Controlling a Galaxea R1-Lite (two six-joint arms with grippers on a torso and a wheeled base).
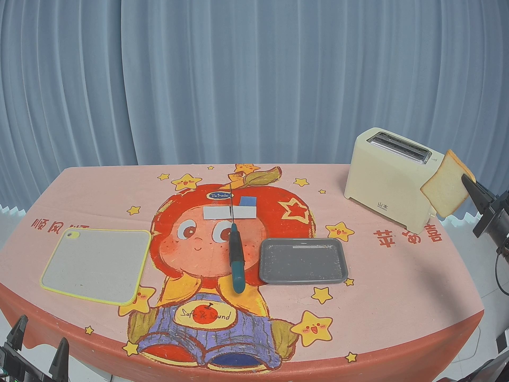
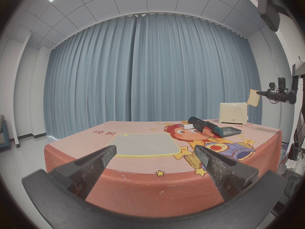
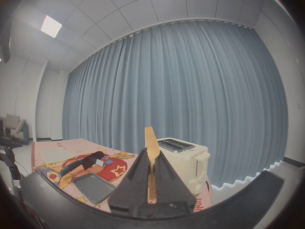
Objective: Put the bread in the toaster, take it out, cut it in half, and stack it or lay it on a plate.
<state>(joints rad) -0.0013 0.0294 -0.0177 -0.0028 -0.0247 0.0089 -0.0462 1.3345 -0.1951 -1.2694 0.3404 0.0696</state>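
A slice of bread [image 1: 447, 183] hangs in the air just right of the cream toaster [image 1: 389, 178], held upright by my right gripper [image 1: 466, 180], which is shut on it. In the right wrist view the bread [image 3: 151, 145] stands edge-on between the black fingers [image 3: 139, 172], with the toaster [image 3: 184, 159] behind it. A knife [image 1: 236, 250] with a teal handle lies mid-table, left of the grey plate [image 1: 303, 261]. The grey cutting board [image 1: 96, 265] with a yellow rim lies at the left. My left gripper [image 2: 155, 158] is open, low, off the table's front left edge.
A white card and a small blue card [image 1: 247, 201] lie by the knife's blade. The pink printed tablecloth [image 1: 403, 293] covers the table, and a blue curtain hangs behind. The toaster's slots [image 1: 398, 147] face up and nothing shows in them.
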